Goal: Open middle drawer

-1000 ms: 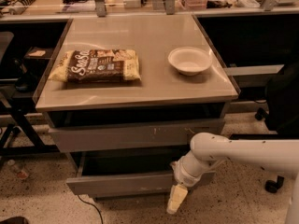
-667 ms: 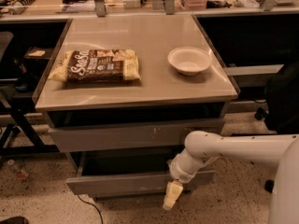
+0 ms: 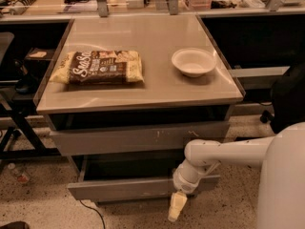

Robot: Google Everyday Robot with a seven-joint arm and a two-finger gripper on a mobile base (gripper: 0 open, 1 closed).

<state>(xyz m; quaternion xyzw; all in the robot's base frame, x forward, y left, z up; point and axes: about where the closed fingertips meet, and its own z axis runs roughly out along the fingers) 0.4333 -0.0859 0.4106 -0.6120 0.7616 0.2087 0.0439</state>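
1. Position of the drawer: the middle drawer (image 3: 119, 190) is the lower gray face. It stands forward of the cabinet body, with a dark open cavity showing above its top edge.
2. Position of the claw: the gripper (image 3: 176, 206) hangs at the right part of that face. It points down, its tip below the face's lower edge and above the floor.
3. Key relation: the face lies directly behind the claw and a little above it. The face's long axis runs left to right, so drawer travel is toward the camera (square to that axis).
4. Claw state: it cannot be told whether the claw is released or clenched. Contact with the face cannot be confirmed either.
5. Reach: the arm (image 3: 224, 152) enters from the right and crosses the face's right end. It is the only arm.
6. Surroundings: the scratched drawer (image 3: 133, 138) sits just above and overhangs the cavity. A bag (image 3: 97, 67) and a bowl (image 3: 193, 62) rest on the top (image 3: 157, 92), well apart from the work.
7. Judgement: nothing stands in front of the face. Further pull appears limited only by the arm's own bend near the robot body.
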